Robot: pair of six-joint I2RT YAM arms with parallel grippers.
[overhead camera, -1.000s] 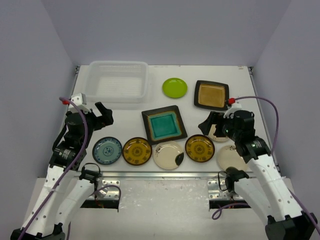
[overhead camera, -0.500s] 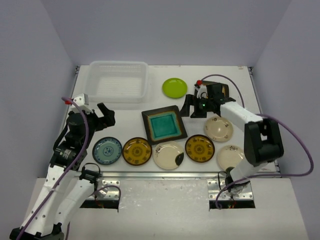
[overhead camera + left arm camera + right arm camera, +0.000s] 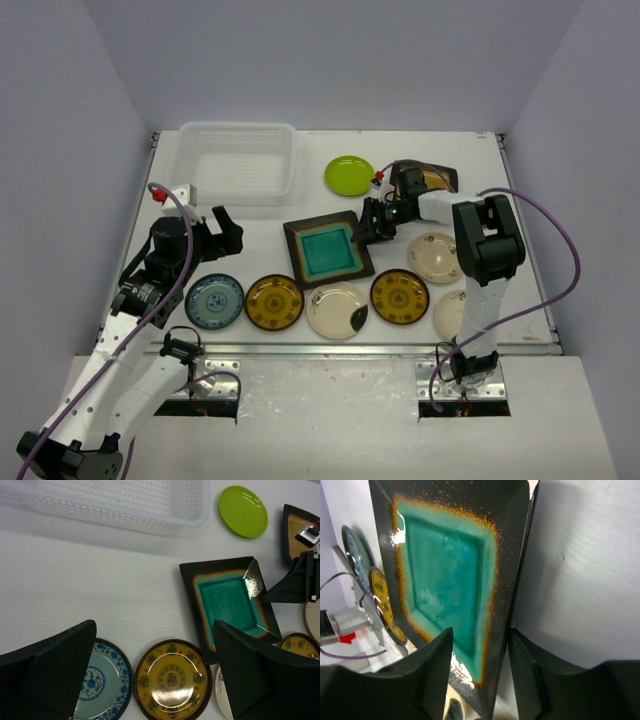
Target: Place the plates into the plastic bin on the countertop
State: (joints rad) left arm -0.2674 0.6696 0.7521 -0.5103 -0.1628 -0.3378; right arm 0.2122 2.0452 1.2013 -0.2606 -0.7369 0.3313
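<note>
The teal square plate (image 3: pixel 327 250) lies mid-table. My right gripper (image 3: pixel 370 225) reaches in at its right edge. In the right wrist view the fingers straddle that plate's dark rim (image 3: pixel 512 555): one finger is over the teal centre (image 3: pixel 445 570), the other outside over the countertop, and a gap still shows, so the right gripper (image 3: pixel 480 632) is open. My left gripper (image 3: pixel 218 232) hovers wide open and empty above the blue patterned plate (image 3: pixel 95 685) and a yellow-brown plate (image 3: pixel 172 680). The plastic bin (image 3: pixel 290 160) stands empty at the back left.
A lime-green plate (image 3: pixel 349 175) and an amber square plate (image 3: pixel 440 180) sit at the back right. Along the front lie another yellow-brown plate (image 3: pixel 400 296) and cream plates (image 3: pixel 337 310) (image 3: pixel 437 257) (image 3: pixel 452 315). A metal rail (image 3: pixel 330 348) runs along the near edge.
My right arm swung from the front right out to the back, then left onto the teal plate's right edge. The left gripper shifted slightly right. No plate has moved.
</note>
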